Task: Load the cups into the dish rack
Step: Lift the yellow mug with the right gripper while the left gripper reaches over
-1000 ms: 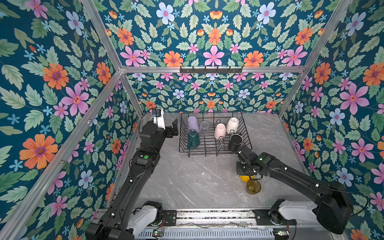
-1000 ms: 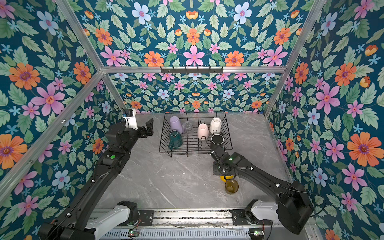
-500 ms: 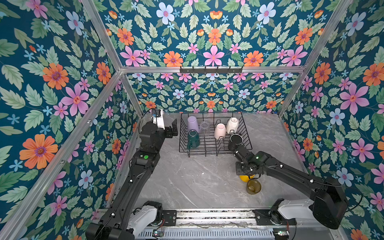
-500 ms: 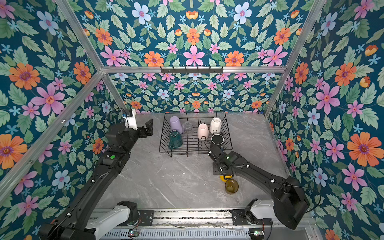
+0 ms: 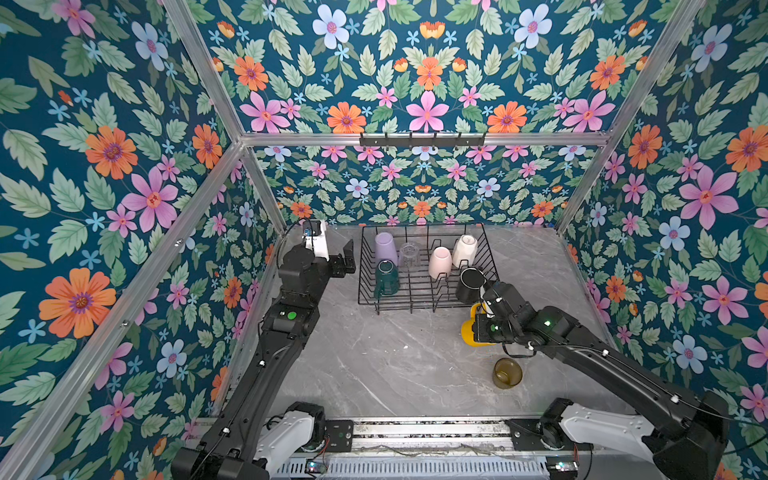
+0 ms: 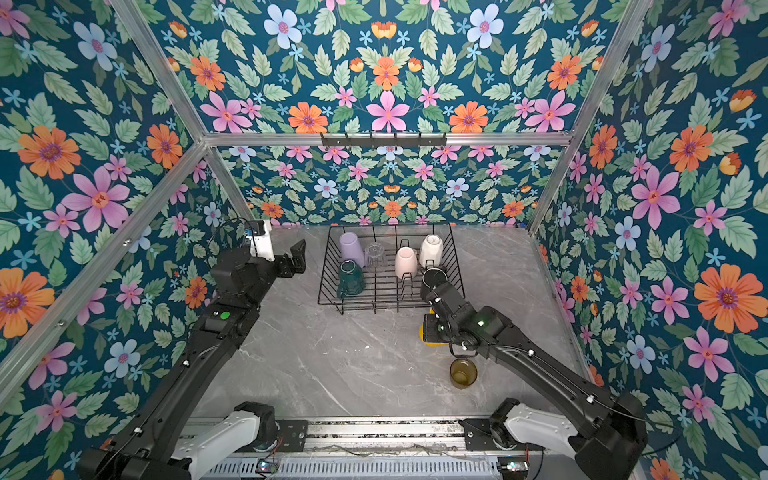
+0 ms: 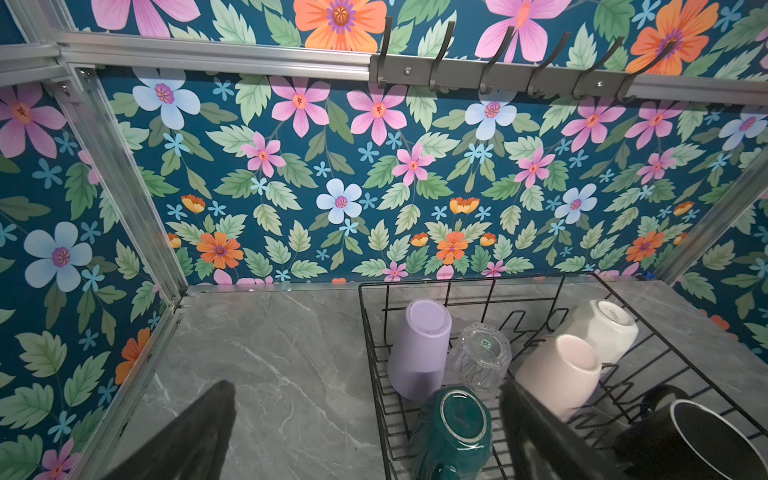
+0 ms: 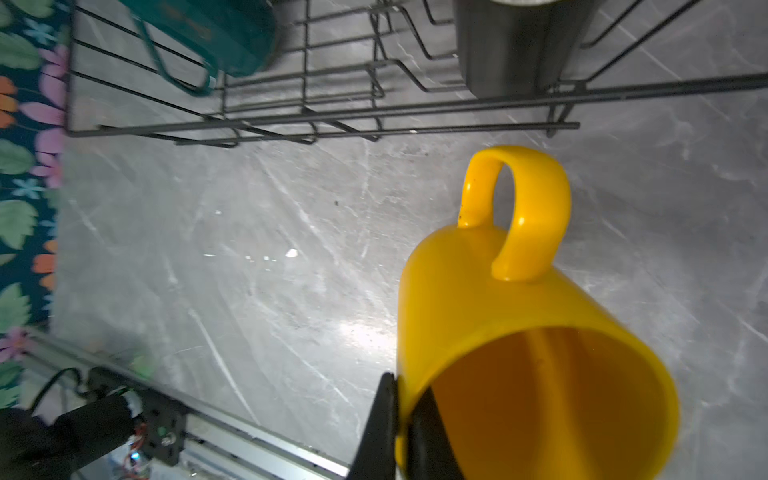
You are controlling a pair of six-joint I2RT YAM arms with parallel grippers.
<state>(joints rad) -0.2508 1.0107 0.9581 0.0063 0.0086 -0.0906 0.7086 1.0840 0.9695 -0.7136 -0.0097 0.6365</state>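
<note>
The black wire dish rack stands at the back of the table. In it, turned over, are a lilac tumbler, a clear glass, a pale pink mug, a white mug and a dark green mug. A black mug stands mouth up in the rack's front right corner. My right gripper is shut on the rim of the yellow mug, one finger inside and one outside, and the mug tilts just in front of the rack. An amber glass stands upright nearer the front. My left gripper is open and empty beside the rack's left side.
A dark grey hook rail hangs on the back wall above the rack. Flowered walls close in the left, back and right sides. A metal rail with both arm bases runs along the front edge.
My right gripper has shut on the yellow mug's rim, and the mug has shifted a little towards the rack. The left arm has not moved.
</note>
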